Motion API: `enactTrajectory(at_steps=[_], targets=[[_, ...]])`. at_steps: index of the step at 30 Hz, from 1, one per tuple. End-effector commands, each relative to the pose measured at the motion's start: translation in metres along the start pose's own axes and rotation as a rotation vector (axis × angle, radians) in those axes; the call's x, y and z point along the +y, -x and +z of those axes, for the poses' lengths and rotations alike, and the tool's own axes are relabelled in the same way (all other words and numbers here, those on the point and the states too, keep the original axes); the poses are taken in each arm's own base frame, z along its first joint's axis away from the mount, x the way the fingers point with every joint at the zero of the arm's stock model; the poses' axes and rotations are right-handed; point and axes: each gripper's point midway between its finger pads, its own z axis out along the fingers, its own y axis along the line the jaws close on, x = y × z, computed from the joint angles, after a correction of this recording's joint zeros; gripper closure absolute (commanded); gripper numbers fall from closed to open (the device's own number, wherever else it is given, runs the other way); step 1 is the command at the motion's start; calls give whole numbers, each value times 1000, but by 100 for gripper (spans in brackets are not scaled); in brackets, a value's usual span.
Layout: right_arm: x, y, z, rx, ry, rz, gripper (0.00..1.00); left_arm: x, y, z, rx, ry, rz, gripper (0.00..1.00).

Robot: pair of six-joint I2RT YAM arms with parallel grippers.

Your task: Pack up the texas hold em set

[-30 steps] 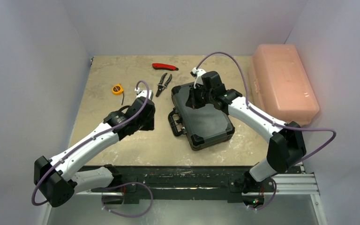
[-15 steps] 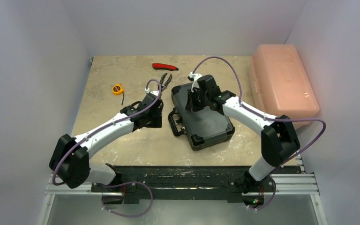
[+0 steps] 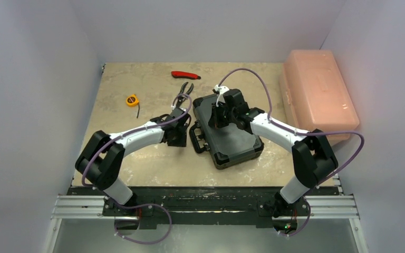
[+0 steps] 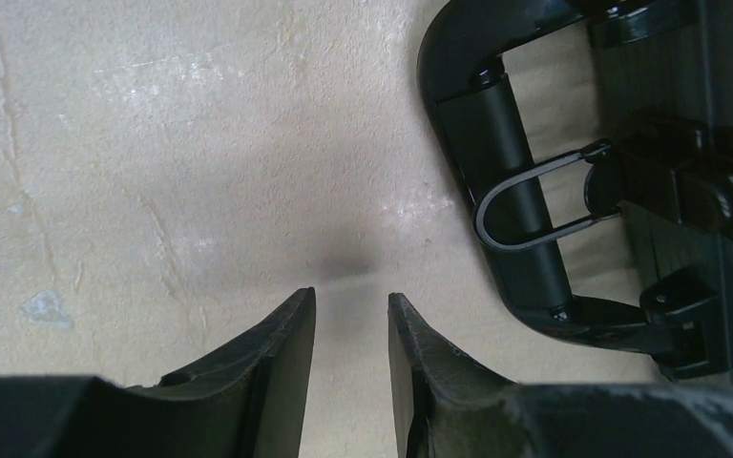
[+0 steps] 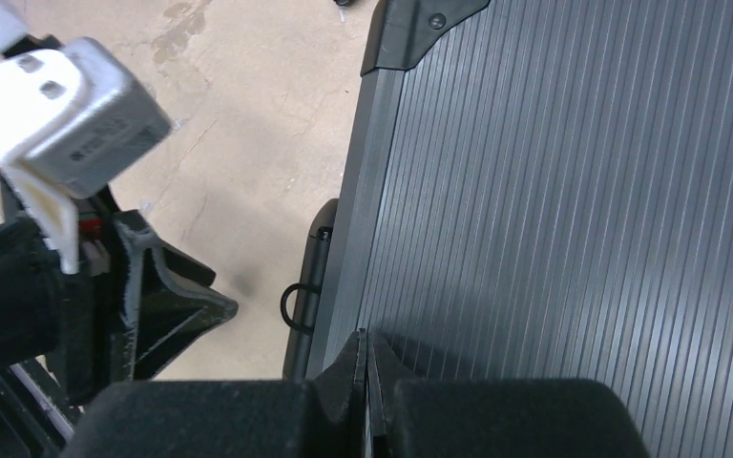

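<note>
Table [image 3: 137, 153]: tan top, fills the middle of the overhead view.
Pink box [image 3: 316, 95]: upper right, lid down, not part of the job.
Black case [image 3: 237, 139]: centre of frame, lying flat and skewed, lid down. No chips, cards or dice visible loose anywhere, so I'd judge the contents are packed and the lid step is done.
Right gripper [image 5: 364, 339]: jaws fully together, holding nothing, tips at or just above the ribbed lid near its left edge. Contact can't be confirmed; it reads as pressing the lid down.
Left gripper [image 4: 351, 301]: narrow gap between the jaws, empty, over bare table just left of the case.
Handle [image 4: 501, 181]: upper right of the left wrist view, folded out flat on the table, untouched.
Latch [image 4: 687, 181]: right edge of that view, beside the handle. Can't tell if it's snapped shut.
Left to do, my guess: secure the latches.
Pliers [image 3: 184, 92], red-handled tool [image 3: 185, 75] and yellow tape measure [image 3: 132, 99]: upper centre-left, the pliers close beside the case, the other two well apart from it.
</note>
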Motion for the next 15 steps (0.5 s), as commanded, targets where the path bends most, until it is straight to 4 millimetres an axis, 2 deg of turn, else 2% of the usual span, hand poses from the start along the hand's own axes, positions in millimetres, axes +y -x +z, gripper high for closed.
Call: enactTrajectory(at_steps=[1, 15], targets=[[-17, -40, 1, 109, -67, 15, 100, -17, 21, 4, -38, -50, -40, 67], [-18, -48, -5, 115, -66, 21, 100, -31, 30, 20, -11, -72, -39, 68]])
